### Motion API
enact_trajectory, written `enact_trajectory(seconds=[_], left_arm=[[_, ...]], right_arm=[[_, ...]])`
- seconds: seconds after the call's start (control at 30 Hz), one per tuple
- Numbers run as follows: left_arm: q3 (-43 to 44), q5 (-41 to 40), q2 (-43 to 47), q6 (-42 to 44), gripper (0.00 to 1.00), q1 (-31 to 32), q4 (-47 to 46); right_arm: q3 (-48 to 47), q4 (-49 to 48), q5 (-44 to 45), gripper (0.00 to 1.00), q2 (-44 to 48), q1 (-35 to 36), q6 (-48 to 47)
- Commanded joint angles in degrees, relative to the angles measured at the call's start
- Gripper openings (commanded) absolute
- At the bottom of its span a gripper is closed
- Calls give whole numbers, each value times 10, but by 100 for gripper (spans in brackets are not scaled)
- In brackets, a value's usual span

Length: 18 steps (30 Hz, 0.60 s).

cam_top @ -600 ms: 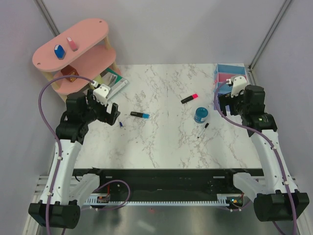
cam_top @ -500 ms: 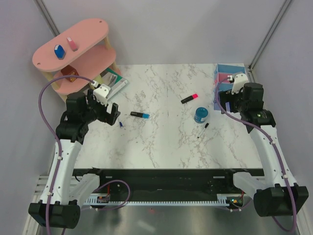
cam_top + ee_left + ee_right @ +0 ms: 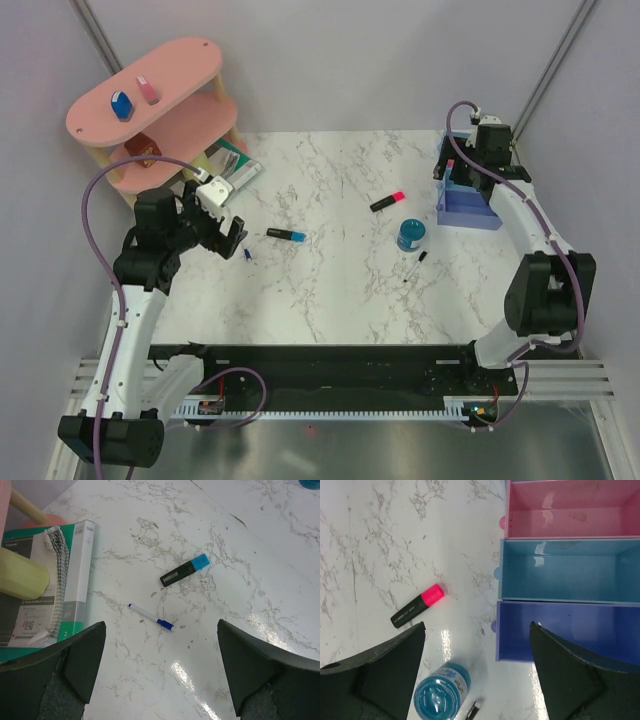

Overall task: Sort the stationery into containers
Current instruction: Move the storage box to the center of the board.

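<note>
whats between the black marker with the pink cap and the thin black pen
The round teal-blue pot stands between them on the marbled table, shown in the top external view.

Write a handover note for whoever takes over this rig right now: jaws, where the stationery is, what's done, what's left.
Left gripper: jaws open, empty, above the table near the blue-cap marker and a small white-and-blue pen.
Right gripper: jaws open, empty, over the bins.
Pink-cap marker, teal pot and thin black pen lie on the table beside the bins.
Blue eraser and pink eraser sit on top of the pink shelf.
Done: nothing; the three bins in the right wrist view are empty.
Left: every item.
</note>
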<state>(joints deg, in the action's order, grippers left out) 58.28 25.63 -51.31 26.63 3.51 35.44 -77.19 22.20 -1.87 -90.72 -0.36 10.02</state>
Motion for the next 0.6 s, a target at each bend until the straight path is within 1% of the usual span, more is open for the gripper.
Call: enact_trajectory(seconds=[0.0,0.07,0.1,0.2,0.33,0.57], left_arm=[[13,10,16,49,99,0,6],[14,10,18,53,99,0,7],[16,11,18,58,98,0,10],[25,8,13,68,98,0,15],[42,4,2,72,98,0,16],[60,2,-22,67,98,0,19]], right_arm=[[-52,-71,-9,91,-84,-18,98],[-79,-82,-9,89,-117,-25,108],[-88,-86,-9,89,-146,-29,120],[-128,-106,-19,88,-195,-36,127],[-172,-152,-23,88,-234,-35,120],[-253,-168,-32,88,-322,-36,110]])
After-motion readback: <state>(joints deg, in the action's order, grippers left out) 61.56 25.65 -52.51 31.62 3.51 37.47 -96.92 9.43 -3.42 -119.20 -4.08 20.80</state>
